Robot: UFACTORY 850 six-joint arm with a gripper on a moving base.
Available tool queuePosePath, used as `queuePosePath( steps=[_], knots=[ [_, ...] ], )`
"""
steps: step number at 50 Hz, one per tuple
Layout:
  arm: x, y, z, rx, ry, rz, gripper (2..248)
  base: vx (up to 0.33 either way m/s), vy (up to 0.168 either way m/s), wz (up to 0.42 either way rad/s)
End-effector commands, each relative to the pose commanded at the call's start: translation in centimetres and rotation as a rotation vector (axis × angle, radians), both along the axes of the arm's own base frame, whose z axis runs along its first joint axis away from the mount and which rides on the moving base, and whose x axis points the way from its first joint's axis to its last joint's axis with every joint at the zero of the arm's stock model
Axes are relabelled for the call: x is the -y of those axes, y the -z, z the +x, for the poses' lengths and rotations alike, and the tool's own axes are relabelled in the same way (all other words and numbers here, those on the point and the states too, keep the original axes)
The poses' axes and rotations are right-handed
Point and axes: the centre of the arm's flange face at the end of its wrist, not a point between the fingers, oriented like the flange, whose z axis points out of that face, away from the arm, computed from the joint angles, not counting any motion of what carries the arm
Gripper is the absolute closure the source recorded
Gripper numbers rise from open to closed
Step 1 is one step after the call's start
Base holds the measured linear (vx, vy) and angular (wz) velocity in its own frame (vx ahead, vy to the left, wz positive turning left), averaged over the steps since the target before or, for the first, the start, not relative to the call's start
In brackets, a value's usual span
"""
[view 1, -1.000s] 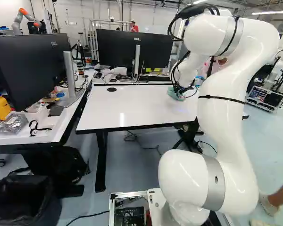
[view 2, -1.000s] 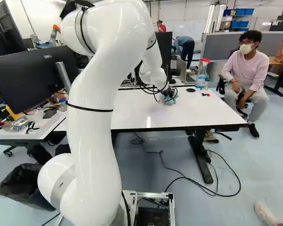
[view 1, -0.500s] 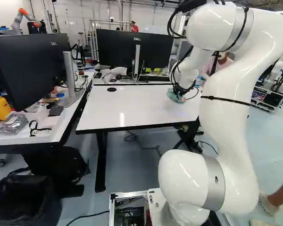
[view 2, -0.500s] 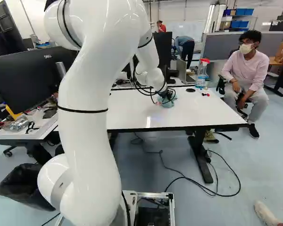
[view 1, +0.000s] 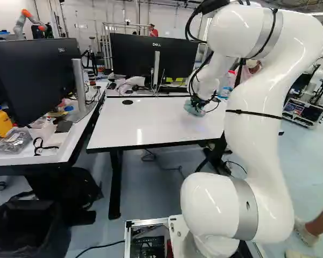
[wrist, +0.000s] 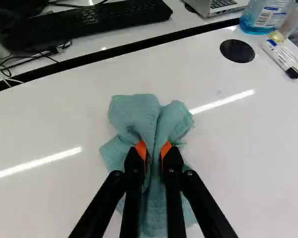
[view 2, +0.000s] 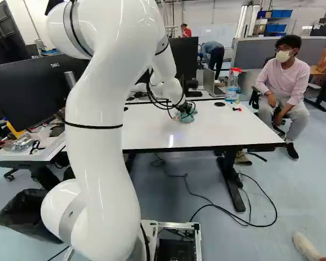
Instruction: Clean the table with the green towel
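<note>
Over the far part of the white table [view 1: 151,126], my gripper [view 1: 198,103] is partly hidden by cables in the left base view. In the wrist view both orange pads of the gripper [wrist: 153,148] pinch a fold of the green towel [wrist: 134,114] from two sides. The bunched towel spreads ahead of and beneath the fingers, against the white tabletop. The right base view shows the towel [view 2: 188,115] at the gripper, low at the table surface.
Beyond the table's far edge lie a black keyboard [wrist: 99,20] and a laptop [view 2: 211,82]. A spray bottle [view 2: 233,84] and markers [wrist: 283,58] are near the far right corner. Monitors [view 1: 35,75] stand left and behind. Another robot [view 1: 28,22] is far left.
The arm has shifted leftward in both base views, with the towel moving along in the gripper, most clearly in the last half second. The base has stayed put.
</note>
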Motion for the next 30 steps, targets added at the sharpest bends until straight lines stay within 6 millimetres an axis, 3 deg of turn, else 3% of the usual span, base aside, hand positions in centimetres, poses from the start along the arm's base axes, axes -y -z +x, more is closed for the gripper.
queuePosePath(
  steps=[30],
  knots=[
    [1.1,0.6,5.2,0.041,-0.006,-0.012,199,0.000,0.000,0.000]
  ],
)
